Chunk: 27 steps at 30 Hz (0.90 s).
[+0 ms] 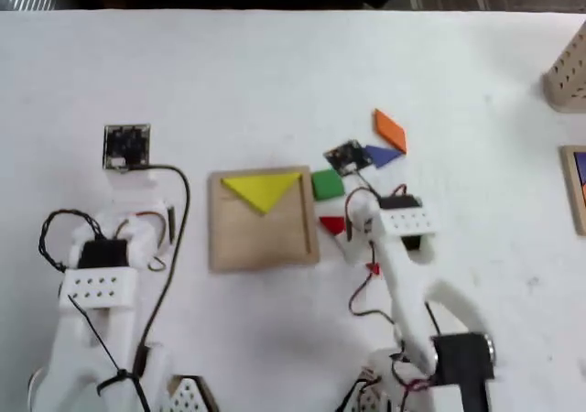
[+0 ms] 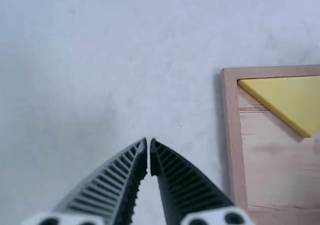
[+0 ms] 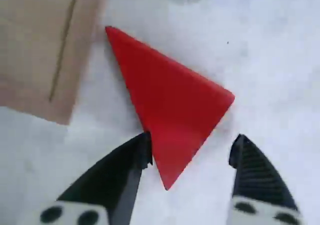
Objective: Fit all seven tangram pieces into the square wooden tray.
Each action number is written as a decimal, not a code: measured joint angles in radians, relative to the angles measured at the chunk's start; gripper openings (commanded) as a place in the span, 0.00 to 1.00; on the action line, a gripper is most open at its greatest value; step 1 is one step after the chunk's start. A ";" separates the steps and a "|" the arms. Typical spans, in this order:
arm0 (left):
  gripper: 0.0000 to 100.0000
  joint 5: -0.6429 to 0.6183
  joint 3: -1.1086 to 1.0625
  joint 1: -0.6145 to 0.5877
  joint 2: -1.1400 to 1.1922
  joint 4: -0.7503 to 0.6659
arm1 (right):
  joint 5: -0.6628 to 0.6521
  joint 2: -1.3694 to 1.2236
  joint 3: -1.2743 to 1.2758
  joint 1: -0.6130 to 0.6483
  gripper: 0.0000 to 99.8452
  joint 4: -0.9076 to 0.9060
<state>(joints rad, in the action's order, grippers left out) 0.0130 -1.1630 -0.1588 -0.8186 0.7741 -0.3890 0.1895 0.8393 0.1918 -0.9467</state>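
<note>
White table [image 1: 275, 82]: one tray [image 1: 216, 222] holding one piece [image 1: 261, 189], several outside. Left claw [image 2: 148, 142] closed, right claw [image 3: 192, 139] spread.

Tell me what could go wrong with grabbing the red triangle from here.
1. The open right pincer straddles only the narrow corner of the red triangle; closing on those slanted edges may squeeze the piece out or spin it.
2. The triangle lies close beside the tray wall, so a nudge could push it against the tray and shift the yellow triangle inside.
</note>
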 measured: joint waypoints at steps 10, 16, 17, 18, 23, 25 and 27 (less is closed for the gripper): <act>0.03 0.000 0.000 0.000 0.000 0.000 | -0.026 -0.141 -0.110 0.032 0.22 -0.075; 0.03 0.000 0.000 0.000 0.000 0.000 | -0.026 -0.150 -0.121 0.054 0.03 -0.071; 0.03 0.000 0.000 0.000 0.000 0.000 | -0.026 -0.150 -0.121 0.046 0.03 -0.063; 0.03 0.000 0.000 0.000 0.000 0.000 | -0.028 -0.150 -0.121 0.038 0.02 -0.058; 0.03 0.000 0.000 0.000 0.000 0.000 | -0.021 -0.144 -0.120 0.008 0.02 -0.038; 0.03 0.000 0.000 0.000 0.000 0.000 | -0.003 -0.133 -0.120 -0.017 0.02 -0.035; 0.03 0.000 0.000 0.000 0.000 0.000 | 0.002 -0.101 -0.120 -0.034 0.02 -0.035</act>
<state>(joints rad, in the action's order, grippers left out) 0.0130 -1.1630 -0.1588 -0.8186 0.7741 -0.3874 0.0882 0.7196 0.1580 -0.9820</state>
